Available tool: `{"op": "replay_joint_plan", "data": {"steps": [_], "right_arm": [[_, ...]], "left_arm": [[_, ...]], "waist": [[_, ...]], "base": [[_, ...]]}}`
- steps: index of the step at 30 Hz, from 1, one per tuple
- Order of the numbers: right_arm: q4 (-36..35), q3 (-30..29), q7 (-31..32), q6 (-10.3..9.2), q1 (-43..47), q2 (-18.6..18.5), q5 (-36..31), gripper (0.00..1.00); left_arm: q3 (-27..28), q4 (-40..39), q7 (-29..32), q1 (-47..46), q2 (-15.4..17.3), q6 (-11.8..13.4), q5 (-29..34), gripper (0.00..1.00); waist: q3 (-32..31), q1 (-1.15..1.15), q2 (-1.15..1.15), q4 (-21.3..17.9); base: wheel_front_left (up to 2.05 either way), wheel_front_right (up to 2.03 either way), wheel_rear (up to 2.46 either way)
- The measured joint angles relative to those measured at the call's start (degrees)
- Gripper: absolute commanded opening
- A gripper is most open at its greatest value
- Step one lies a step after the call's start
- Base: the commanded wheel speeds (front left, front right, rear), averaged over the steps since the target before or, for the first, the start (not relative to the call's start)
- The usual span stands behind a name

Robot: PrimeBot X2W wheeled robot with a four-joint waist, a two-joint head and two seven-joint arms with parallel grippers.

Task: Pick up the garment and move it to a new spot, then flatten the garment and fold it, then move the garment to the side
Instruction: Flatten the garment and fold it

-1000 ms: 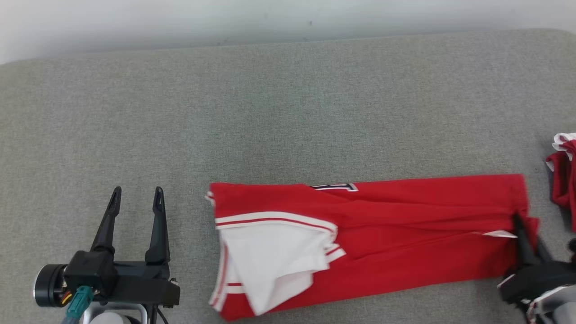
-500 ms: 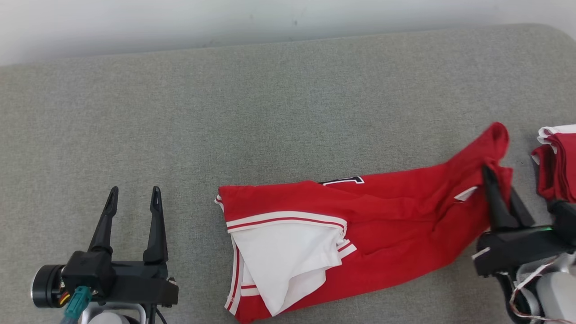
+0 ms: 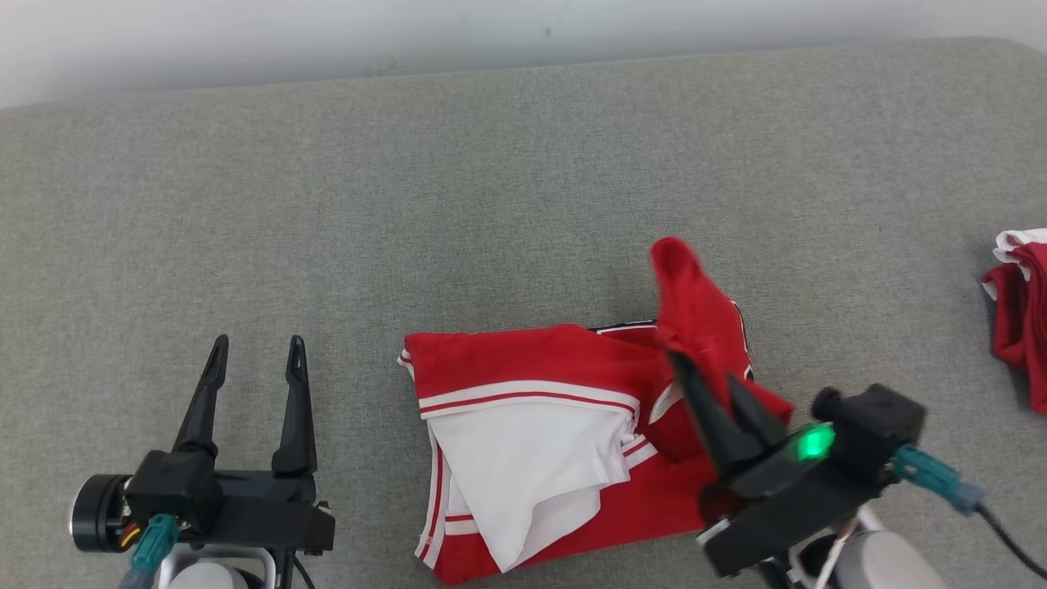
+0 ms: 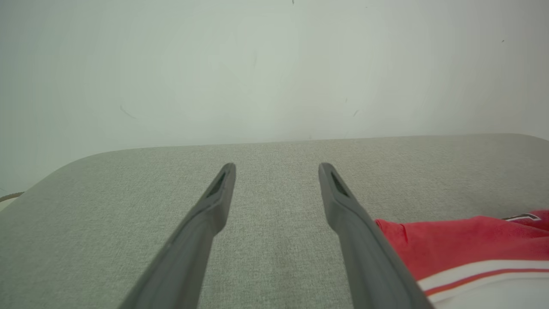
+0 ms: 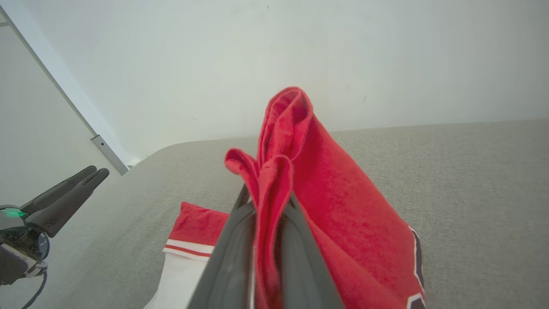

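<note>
The right gripper (image 3: 702,368), all but shut, pinched a bunched red end of the garment (image 3: 532,356), raised above the rest; so narrow a pinch could slip, or the end could land askew and rumple the layers beneath; the left gripper (image 3: 256,343) stood wide open, empty, well apart. The garment lay front and middle on the grey desk (image 3: 491,164); red, white-and-red trim, a creased white panel at its left end.
</note>
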Motion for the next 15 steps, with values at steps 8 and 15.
{"op": "replay_joint_plan", "data": {"steps": [8, 15], "right_arm": [[5.52, 10.22, -0.65, -0.01, -2.91, 3.89, 6.05, 0.0], [12.1, 17.97, -3.79, -0.02, -7.19, 6.55, 10.7, 0.0]], "left_arm": [[-0.59, 0.44, 0.0, -0.48, -0.73, -0.38, 0.0, 1.0], [-0.79, 1.2, 0.0, -1.19, -1.48, -0.84, 0.0, 1.0]], "waist": [[0.51, 0.0, 0.0, 1.46], [1.11, 0.0, 0.0, 2.6]], "base": [[0.0, 0.0, 0.0], [0.0, 0.0, 0.0]]}}
